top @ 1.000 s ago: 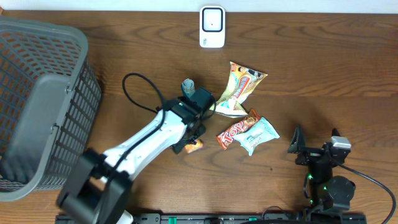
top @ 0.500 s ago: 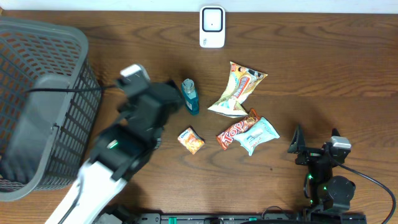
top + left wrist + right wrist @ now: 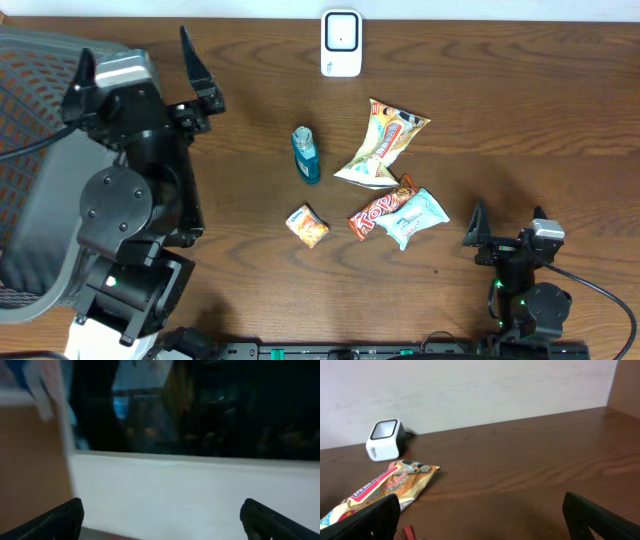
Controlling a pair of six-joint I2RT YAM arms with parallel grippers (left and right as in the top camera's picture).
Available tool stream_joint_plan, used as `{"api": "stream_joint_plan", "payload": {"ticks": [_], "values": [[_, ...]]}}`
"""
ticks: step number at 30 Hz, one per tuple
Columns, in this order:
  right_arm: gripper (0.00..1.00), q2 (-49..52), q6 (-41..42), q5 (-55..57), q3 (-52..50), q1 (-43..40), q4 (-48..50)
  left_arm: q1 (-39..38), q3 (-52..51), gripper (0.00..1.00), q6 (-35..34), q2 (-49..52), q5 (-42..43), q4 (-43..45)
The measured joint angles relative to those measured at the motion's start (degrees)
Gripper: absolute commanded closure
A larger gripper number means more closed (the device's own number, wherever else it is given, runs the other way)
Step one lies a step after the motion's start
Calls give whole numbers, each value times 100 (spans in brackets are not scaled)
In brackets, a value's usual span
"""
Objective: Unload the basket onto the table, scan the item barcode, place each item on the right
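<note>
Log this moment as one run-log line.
left arm: raised near basket, jaws open, empty | right arm: low, jaws open, empty | bottle on table, nothing at scanner | scan: not done

left hand [image 3: 138, 62] open by basket [image 3: 30, 100], scanner [image 3: 341, 43] at back, bottle [image 3: 306, 154] + snack pks [image 3: 385, 140] mid-table

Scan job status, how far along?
Done: nothing that shows. The bottle, orange packet, snack bag, red bar and blue packet all lie on the table, apart from the scanner. In hand: nothing; left claw and right claw are open and empty. Left: pick an item and show its barcode to the scanner.
</note>
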Motion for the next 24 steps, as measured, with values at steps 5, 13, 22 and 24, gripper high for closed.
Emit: {"api": "stream_joint_plan", "payload": {"ticks": [5,13,22,24], "values": [[1,0,0,0,0,0,2,0,28,0,946,-160,-549,-507],[1,-2,0,0,0,0,0,4,39,0,1082,-920,-28,-2020],[1,0,2,0,0,0,0,498,-20,0,22,-2315,2736,-3014],[1,0,2,-2,0,0,2,710,-103,0,-186,-2605,3272,-3027]]}}
